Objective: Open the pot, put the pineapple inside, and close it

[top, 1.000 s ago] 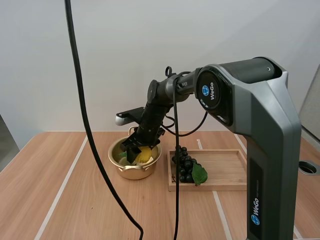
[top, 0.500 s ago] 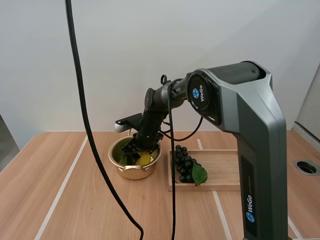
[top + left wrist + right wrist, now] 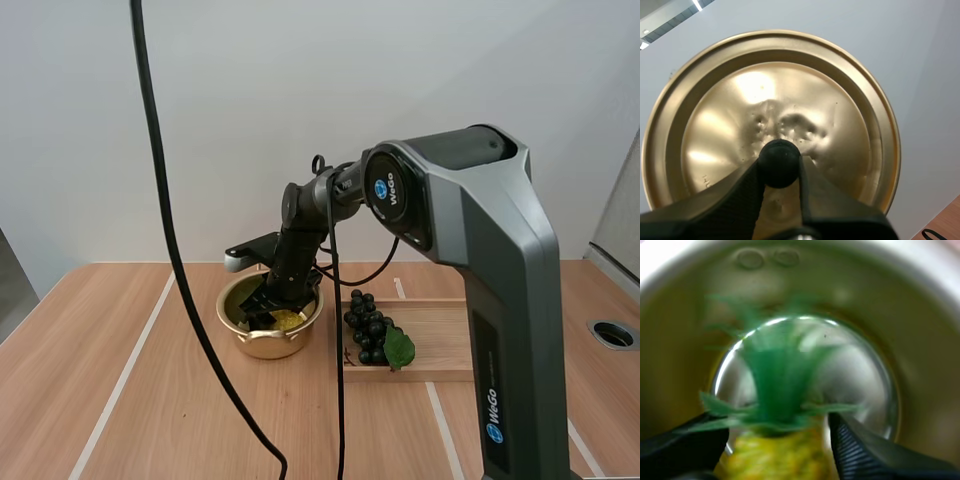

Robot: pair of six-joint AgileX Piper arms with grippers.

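While deep in the pot [image 3: 268,343], pineapple [image 3: 779,460] between fingers [image 3: 867,455] of the right pincer [image 3: 775,422].

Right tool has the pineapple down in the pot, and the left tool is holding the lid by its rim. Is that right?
Not quite. The left tool grips the lid by its black knob, not its rim, as the left wrist view shows. The rest holds: the right tool has the pineapple down in the pot.
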